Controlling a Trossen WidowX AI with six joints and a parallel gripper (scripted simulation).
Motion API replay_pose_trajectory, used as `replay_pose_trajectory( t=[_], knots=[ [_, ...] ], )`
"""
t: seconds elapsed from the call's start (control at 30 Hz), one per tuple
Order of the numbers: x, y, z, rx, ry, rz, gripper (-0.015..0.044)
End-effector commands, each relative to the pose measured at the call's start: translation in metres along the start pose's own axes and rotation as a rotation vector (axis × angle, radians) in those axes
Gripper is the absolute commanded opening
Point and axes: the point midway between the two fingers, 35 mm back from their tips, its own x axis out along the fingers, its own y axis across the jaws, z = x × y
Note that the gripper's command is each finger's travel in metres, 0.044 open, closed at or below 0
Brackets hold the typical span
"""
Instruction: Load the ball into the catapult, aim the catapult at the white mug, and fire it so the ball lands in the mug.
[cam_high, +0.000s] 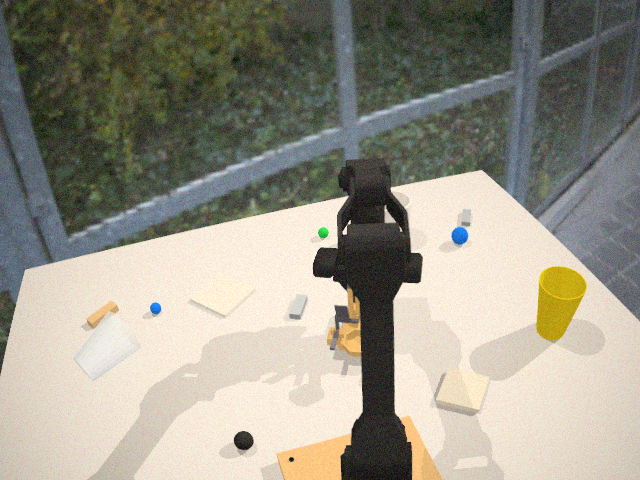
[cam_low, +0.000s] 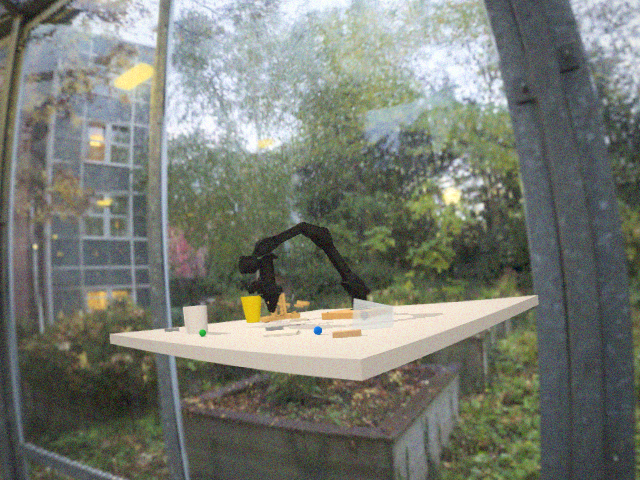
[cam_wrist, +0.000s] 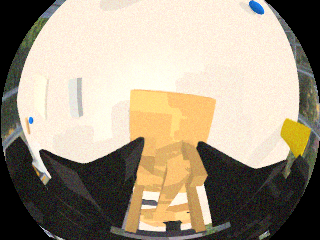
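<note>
Your arm is reaching out from its orange base plate (cam_high: 310, 457), elbow raised high, forearm sloping down and wrist pointing at the table (cam_high: 155, 403). The gripper (cam_wrist: 167, 176) is sitting low over the wooden catapult (cam_wrist: 172, 154), and its dark fingers are clamping the catapult's frame from both sides.

The black ball (cam_high: 243, 440) is lying on the table near the base plate, well apart from the catapult and not loaded. The white mug (cam_low: 195, 318) is standing upright near the table's left corner in the exterior view; you cannot tell whether anything is inside it. The yellow cup (cam_high: 558, 301) is standing upright off to the right, mouth open, with nothing showing in it. A clear glass tumbler (cam_high: 105, 346) is lying on its side at the left.

The catapult is looking like pale slatted wood with a dark part. Small glossy spheres are resting around it: green (cam_high: 323, 232), a larger blue (cam_high: 459, 235), a small blue (cam_high: 155, 308). Flat cream blocks (cam_high: 461, 391), a grey block (cam_high: 297, 305) and a tan block (cam_high: 101, 313) are lying scattered.
</note>
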Motion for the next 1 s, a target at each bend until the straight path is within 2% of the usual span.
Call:
replay_pose_trajectory(
  t=[0.0,0.97],
  knots=[
    [-0.026,0.001,0.003,0.0,-0.037,0.007,0.0],
    [0.016,0.0,0.006,0.002,-0.036,0.005,0.0]
  ],
)
